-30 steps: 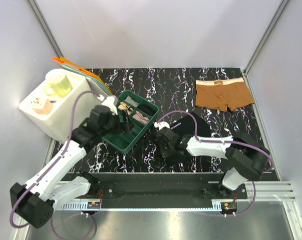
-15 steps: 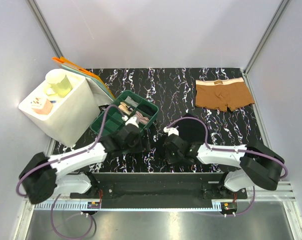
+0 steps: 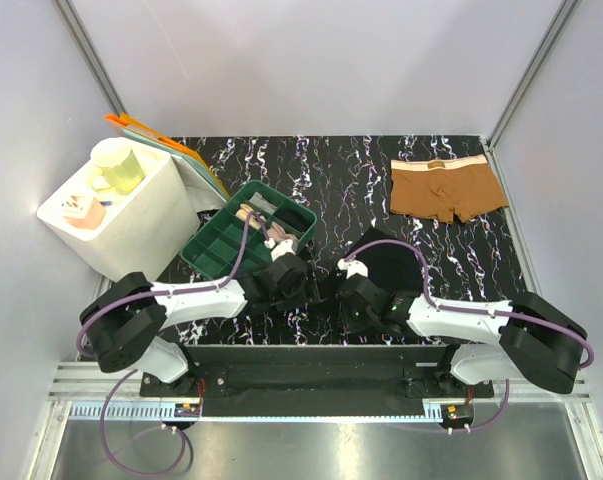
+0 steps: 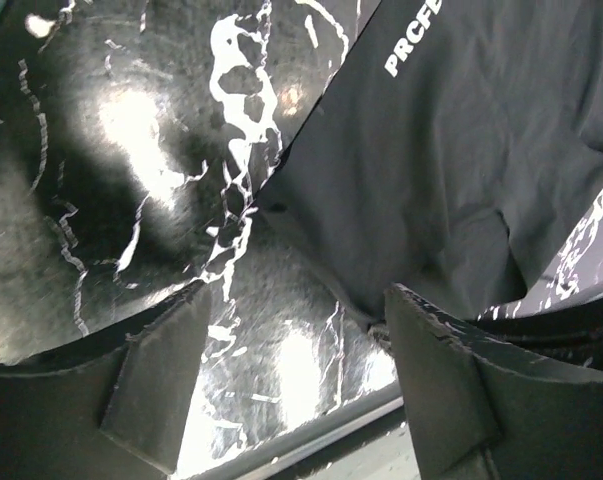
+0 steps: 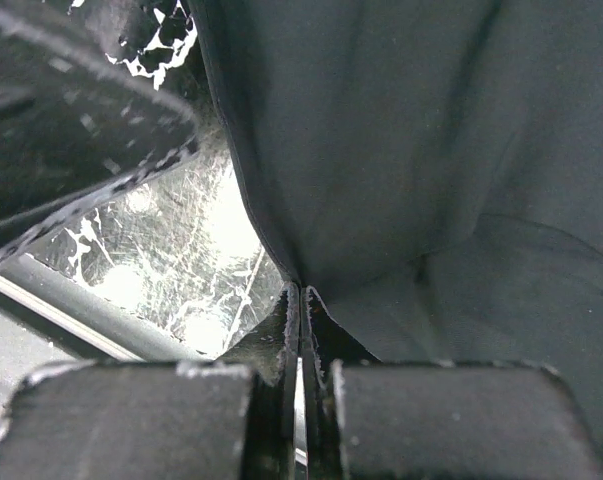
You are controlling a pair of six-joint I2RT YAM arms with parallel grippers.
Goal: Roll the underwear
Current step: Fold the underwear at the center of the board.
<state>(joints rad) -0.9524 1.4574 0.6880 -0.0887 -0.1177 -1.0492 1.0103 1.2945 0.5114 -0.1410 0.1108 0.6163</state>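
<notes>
Two pairs lie on the counter (image 3: 321,170). The brown underwear (image 3: 447,190) is spread flat at the upper right of the top view, well apart from both arms. The black underwear (image 3: 393,265) lies lower centre, just above the arm bases, and it is the pair I am working.

From the left gripper (image 4: 296,310) the black pair lies ahead and to the right. In the left wrist view the cloth fills the upper right, with white lettering at the top edge, and one lower corner comes down just beside the right-hand finger. Its left edge runs diagonally from that corner up and left to a second corner, then up and right toward the lettering. From above, the dark cloth blends into the dark counter, so I cannot trace its full outline or long axis.

The right gripper (image 5: 301,295) is the nearer one. It is on the cloth, jaws pinched tight on a fold of the near edge. The left gripper stands wide and holds nothing, with bare counter between its fingers. I judge it must shift right onto that hem before closing.
</notes>
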